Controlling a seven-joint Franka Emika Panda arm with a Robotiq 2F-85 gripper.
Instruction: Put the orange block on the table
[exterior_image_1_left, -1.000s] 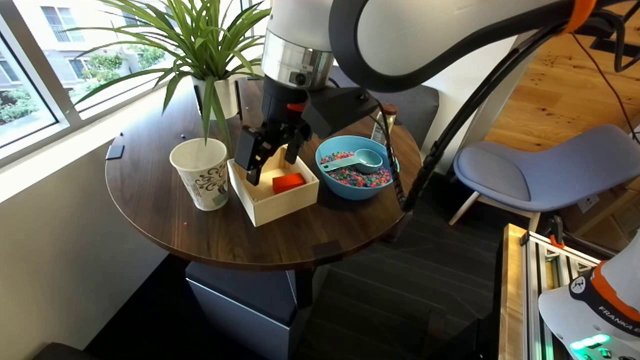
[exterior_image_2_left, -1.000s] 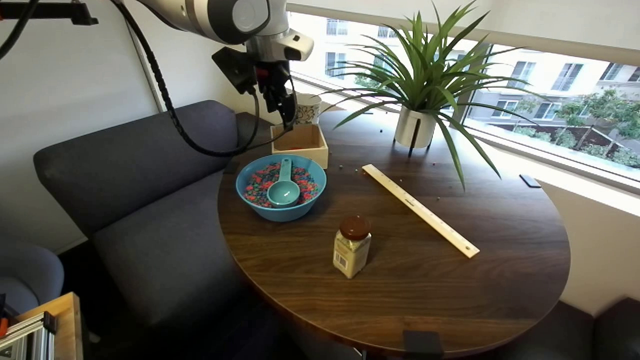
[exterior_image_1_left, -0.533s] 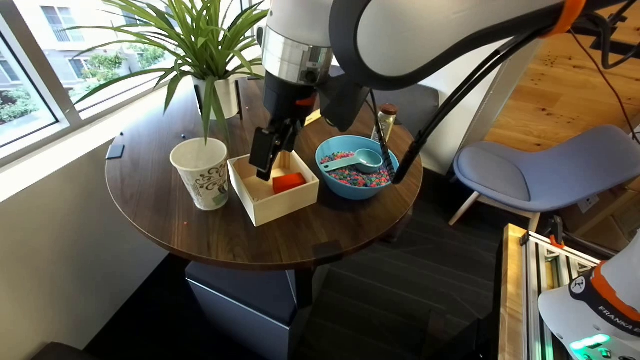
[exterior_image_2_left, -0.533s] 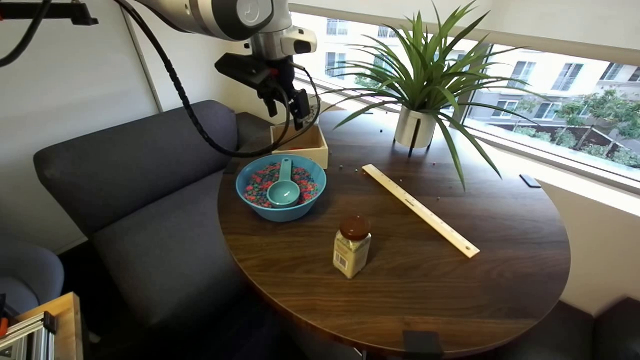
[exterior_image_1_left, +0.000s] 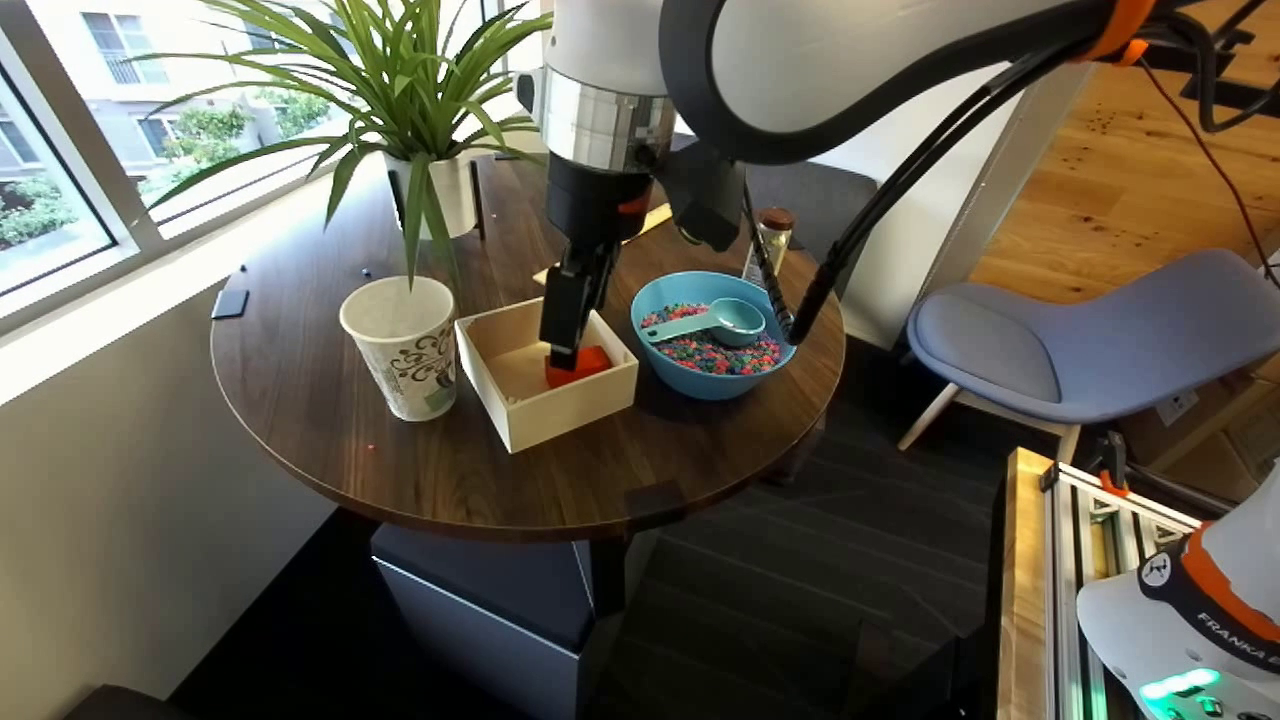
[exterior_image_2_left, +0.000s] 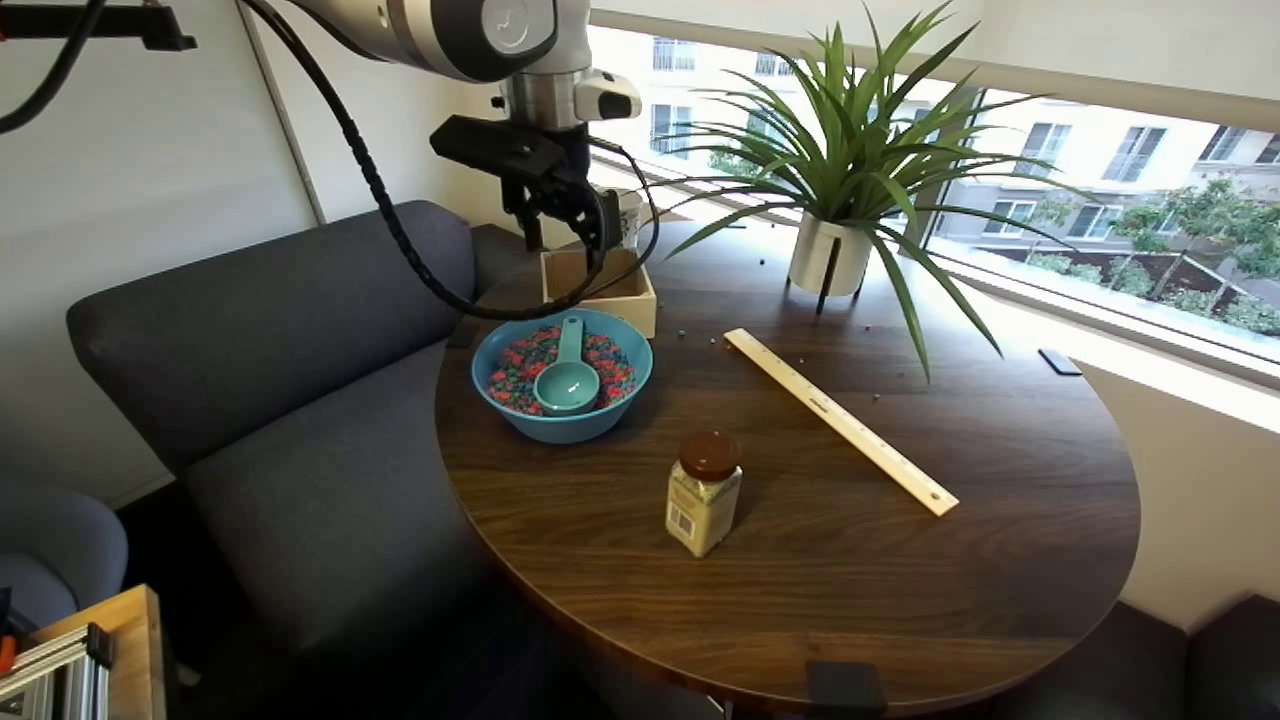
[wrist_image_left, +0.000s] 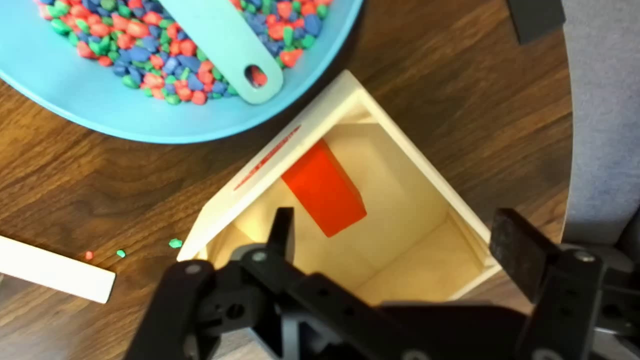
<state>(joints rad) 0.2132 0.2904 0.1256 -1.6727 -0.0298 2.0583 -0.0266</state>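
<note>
The gripper (wrist_image_left: 395, 239) is held over the tray (wrist_image_left: 405, 210), jaws wide apart. Inside the tray, the block (wrist_image_left: 325, 190) is seen beside the wall nearest the bowl (wrist_image_left: 170, 122). Well apart from the tray, "FRANKA" is read on the robot base (exterior_image_1_left: 1145, 640). Between tray and edge, a strip of table (exterior_image_1_left: 560, 490) is exposed.

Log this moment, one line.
gripper: open, above wooden tray | orange block: inside tray, not held | placed on table: not yet
</note>
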